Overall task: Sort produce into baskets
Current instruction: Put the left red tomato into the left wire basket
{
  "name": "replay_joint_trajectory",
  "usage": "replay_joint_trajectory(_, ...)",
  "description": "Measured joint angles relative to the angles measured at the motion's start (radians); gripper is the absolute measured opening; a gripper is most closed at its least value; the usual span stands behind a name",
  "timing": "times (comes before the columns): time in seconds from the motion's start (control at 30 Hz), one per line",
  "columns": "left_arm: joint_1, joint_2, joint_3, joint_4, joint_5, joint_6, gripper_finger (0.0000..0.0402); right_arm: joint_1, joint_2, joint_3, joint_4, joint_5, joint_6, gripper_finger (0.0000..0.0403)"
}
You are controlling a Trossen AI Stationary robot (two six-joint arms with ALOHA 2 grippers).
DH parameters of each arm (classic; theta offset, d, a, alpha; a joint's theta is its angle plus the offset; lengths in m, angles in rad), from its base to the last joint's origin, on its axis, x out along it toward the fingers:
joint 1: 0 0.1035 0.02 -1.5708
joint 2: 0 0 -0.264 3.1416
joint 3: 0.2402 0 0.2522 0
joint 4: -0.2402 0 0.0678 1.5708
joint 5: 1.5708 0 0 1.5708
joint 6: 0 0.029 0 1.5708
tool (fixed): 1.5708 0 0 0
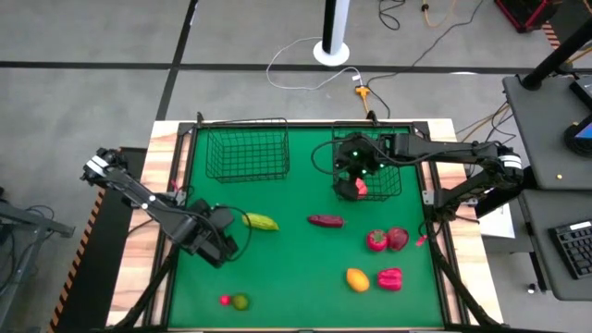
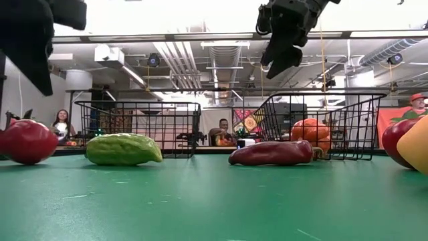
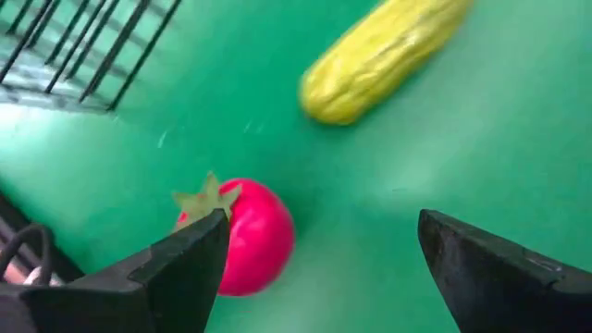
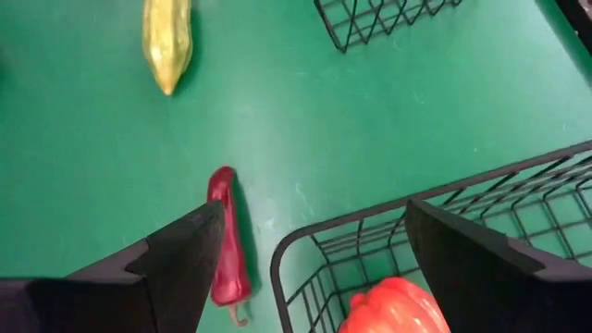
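produce: mostly loose on the mat; one orange-red piece (image 4: 393, 305) already in right basket (image 1: 388, 176)
left gripper (image 3: 314, 268): jaws wide, empty, raised near red tomato (image 3: 245, 236), likely lining up a pick
right gripper (image 1: 356, 171): wide, empty, over its basket's rim
left basket (image 1: 246, 153): looks empty

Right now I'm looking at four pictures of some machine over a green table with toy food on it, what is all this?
It is a robot with two dark arms. One picture looks straight down, one looks level across the table, and two come from cameras on the wrists.

On the green table stand two black wire baskets: the left basket looks empty, the right basket holds an orange-red toy pepper.

Loose pieces include a yellow-green oblong vegetable, a dark purple-red long pepper and a round red tomato.

The left claw hangs open by the tomato. The right claw hangs open above the right basket's rim. Neither holds anything.
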Motion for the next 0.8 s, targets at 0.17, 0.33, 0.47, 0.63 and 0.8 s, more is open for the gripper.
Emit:
replay_joint_trajectory(0.17, -0.001, 0.000, 0.013, 0.000, -0.035, -0.053, 0.0330, 0.000, 0.000, -0.032, 0.065, -0.004, -0.007, 0.0325)
replay_joint_trajectory(0.33, 0.000, 0.011, -0.004, -0.009, 0.042, -0.188, 0.0330, 0.000, 0.000, -0.059, 0.087, -0.027, -0.013, 0.0325)
replay_joint_trajectory(0.47, -0.001, 0.032, -0.005, -0.067, 0.063, -0.236, 0.0330, 0.000, 0.000, -0.062, 0.091, -0.031, -0.005, 0.0325)
replay_joint_trajectory(0.63, 0.002, 0.048, -0.006, -0.121, 0.002, -0.195, 0.0330, 0.000, 0.000, -0.061, 0.094, -0.031, -0.005, 0.0325)
replay_joint_trajectory(0.8, 0.013, 0.047, -0.024, -0.115, -0.021, -0.168, 0.0330, 0.000, 0.000, -0.055, 0.094, -0.040, 0.007, 0.0325)
